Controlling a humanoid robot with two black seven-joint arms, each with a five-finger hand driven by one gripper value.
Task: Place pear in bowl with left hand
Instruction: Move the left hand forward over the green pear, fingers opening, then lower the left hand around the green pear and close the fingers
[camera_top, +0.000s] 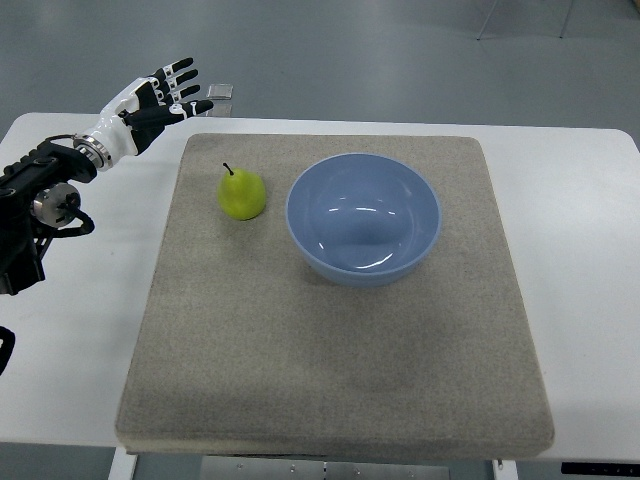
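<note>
Our left hand (158, 98) hovers over the far left corner of the tabletop (75, 300), fingers spread and holding nothing. We see the green pear (242, 193) standing upright on the grey mat (330, 370), just left of the empty blue bowl (364, 220) and well apart from our hand.

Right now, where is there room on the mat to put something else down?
The near half of the mat, below the pear and blue bowl, is bare. So is the strip right of the bowl. Between pear and bowl it is tight.
</note>
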